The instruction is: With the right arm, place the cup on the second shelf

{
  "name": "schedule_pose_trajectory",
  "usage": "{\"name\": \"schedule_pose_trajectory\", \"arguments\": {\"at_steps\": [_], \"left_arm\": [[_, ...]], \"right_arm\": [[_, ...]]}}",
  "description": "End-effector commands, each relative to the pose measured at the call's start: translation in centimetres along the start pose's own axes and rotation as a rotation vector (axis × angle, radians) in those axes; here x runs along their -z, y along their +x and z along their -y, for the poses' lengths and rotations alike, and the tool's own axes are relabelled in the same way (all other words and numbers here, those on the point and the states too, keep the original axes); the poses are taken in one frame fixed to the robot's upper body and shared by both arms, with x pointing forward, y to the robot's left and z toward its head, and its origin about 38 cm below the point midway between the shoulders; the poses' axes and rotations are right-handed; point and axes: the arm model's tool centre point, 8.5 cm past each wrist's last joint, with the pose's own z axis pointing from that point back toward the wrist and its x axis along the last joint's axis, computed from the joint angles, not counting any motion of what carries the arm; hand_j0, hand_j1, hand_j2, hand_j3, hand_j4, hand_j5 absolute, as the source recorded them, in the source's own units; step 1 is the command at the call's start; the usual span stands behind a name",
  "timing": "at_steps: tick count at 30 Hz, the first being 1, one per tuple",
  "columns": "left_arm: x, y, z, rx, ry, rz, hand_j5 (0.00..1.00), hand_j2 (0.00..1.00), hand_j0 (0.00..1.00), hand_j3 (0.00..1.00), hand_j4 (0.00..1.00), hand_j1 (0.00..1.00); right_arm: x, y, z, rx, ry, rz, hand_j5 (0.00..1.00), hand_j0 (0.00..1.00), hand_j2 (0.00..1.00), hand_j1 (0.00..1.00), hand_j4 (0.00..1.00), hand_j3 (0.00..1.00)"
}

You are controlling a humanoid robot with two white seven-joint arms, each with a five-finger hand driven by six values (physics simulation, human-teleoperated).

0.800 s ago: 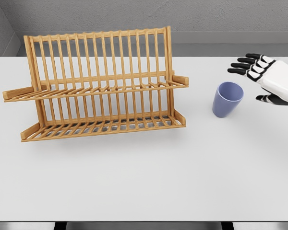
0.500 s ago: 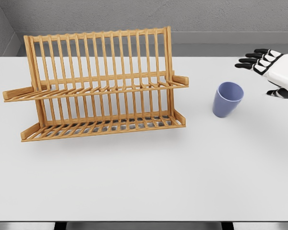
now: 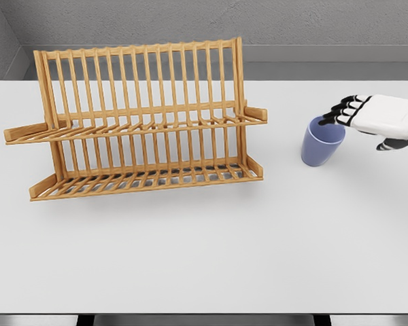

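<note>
Cup [image 3: 321, 144], blue-violet and upright, stands on the white table [image 3: 211, 244] to the right of the wooden rack [image 3: 139, 122], apart from it with bare tabletop between. The right hand [image 3: 370, 119] reaches in from the right edge, fingers [image 3: 336, 115] loosely extended over the cup's right rim, touching or nearly so, grasping nothing yet. Both rack shelves carry nothing; its upper shelf [image 3: 139, 127] ends toward the cup.

Right robot hand [image 3: 367, 117] entering from the right edge, palm down, fingers extended leftward, loosely spread
</note>
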Motion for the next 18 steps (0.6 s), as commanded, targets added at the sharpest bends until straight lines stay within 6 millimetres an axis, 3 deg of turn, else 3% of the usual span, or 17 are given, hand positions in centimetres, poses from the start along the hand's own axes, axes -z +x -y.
{"name": "schedule_pose_trajectory", "arguments": {"at_steps": [1,4,7,18], "left_arm": [[0.0,0.0,0.0,0.001,0.0,0.0,1.0,1.0,1.0,1.0,1.0,1.0],[0.0,0.0,0.0,0.001,0.0,0.0,1.0,1.0,1.0,1.0,1.0,1.0],[0.0,0.0,0.0,0.001,0.0,0.0,1.0,1.0,1.0,1.0,1.0,1.0],[0.0,0.0,0.0,0.001,0.0,0.0,1.0,1.0,1.0,1.0,1.0,1.0]], "right_arm": [[1.0,0.2,-1.0,0.027,0.028,0.013,1.0,1.0,1.0,1.0,1.0,1.0],[1.5,-0.2,0.5,0.014,0.011,0.008,1.0,1.0,1.0,1.0,1.0,1.0],[4.8,-0.6,0.1,0.049,0.036,0.038,1.0,1.0,1.0,1.0,1.0,1.0],[6.4,-1.2,-0.6,0.077,0.065,0.04,1.0,1.0,1.0,1.0,1.0,1.0]]}}
